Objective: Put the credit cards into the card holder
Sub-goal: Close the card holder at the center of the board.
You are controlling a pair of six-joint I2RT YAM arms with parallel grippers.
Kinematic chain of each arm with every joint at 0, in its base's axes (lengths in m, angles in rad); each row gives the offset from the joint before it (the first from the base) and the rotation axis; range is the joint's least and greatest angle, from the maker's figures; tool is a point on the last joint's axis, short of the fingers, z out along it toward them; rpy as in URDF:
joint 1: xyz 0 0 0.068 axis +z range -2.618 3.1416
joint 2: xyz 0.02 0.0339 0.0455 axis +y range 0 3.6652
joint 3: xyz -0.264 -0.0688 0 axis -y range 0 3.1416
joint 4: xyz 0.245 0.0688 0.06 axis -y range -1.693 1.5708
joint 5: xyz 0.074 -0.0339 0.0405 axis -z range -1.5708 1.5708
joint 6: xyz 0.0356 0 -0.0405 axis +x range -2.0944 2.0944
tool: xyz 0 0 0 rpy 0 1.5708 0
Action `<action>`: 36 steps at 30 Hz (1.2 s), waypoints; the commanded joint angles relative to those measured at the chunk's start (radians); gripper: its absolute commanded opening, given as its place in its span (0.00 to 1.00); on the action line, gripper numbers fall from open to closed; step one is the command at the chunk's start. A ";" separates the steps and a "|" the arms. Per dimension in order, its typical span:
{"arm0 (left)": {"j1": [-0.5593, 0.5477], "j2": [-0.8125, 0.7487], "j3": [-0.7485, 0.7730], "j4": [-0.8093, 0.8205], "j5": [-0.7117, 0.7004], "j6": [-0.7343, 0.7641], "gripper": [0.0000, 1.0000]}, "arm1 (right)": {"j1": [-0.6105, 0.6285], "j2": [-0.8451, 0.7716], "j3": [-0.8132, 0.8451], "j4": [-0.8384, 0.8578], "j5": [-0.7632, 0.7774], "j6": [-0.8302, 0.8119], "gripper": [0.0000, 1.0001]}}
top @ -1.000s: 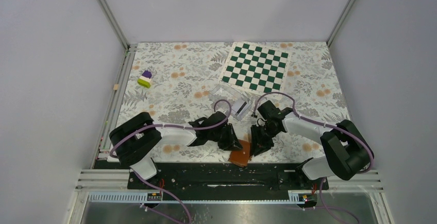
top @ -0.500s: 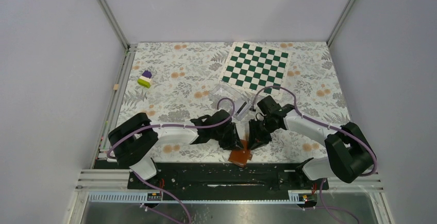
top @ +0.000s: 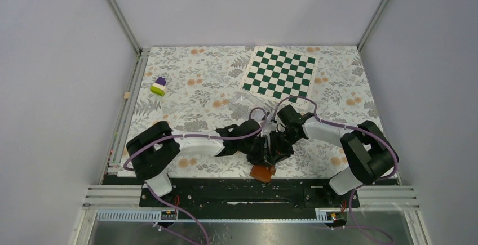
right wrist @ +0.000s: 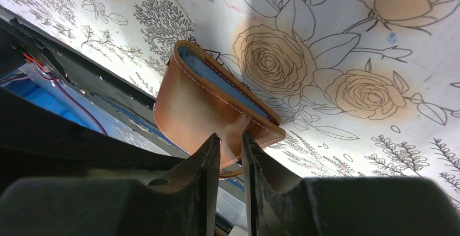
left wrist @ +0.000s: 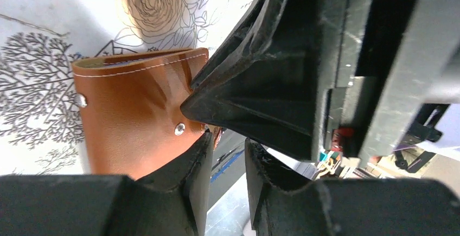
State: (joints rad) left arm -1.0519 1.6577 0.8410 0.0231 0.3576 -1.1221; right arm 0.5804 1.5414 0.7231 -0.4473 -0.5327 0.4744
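The brown leather card holder (top: 262, 173) lies at the table's near edge, folded, with its blue-grey lining showing in the right wrist view (right wrist: 206, 111). My right gripper (top: 273, 151) is slightly open at the edge of its leather flap (right wrist: 231, 138). My left gripper (top: 262, 154) is right beside it, partly open with nothing in it (left wrist: 228, 146). One finger touches the holder (left wrist: 130, 122) near a snap stud. The right gripper's black body fills the left wrist view (left wrist: 293, 62). The credit cards are hidden behind the arms.
A clear plastic case (top: 243, 99) lies just beyond the grippers. A green-and-white chessboard (top: 280, 73) is at the back right. A purple and green block (top: 159, 86) is at the left. The black base rail (top: 225, 191) runs below the table's near edge.
Both grippers have moved toward each other and now meet over the far end of the card holder. Less of the holder shows in the top view.
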 commanded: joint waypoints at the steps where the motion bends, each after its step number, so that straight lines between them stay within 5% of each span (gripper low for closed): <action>1: -0.026 0.036 0.069 0.000 0.027 0.030 0.28 | 0.007 0.029 -0.023 0.035 0.059 0.004 0.29; 10: -0.033 0.069 0.121 -0.139 -0.018 0.112 0.26 | 0.007 0.036 -0.020 0.035 0.052 0.000 0.29; 22: -0.033 0.082 0.106 -0.049 0.014 0.101 0.01 | 0.006 0.045 -0.023 0.036 0.050 -0.002 0.29; 36: -0.022 0.010 0.081 -0.138 -0.087 0.122 0.00 | 0.006 -0.028 0.006 0.006 0.048 -0.023 0.34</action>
State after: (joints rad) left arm -1.0813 1.7176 0.9268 -0.1204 0.3168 -1.0168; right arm 0.5816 1.5372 0.7219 -0.4381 -0.5411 0.4778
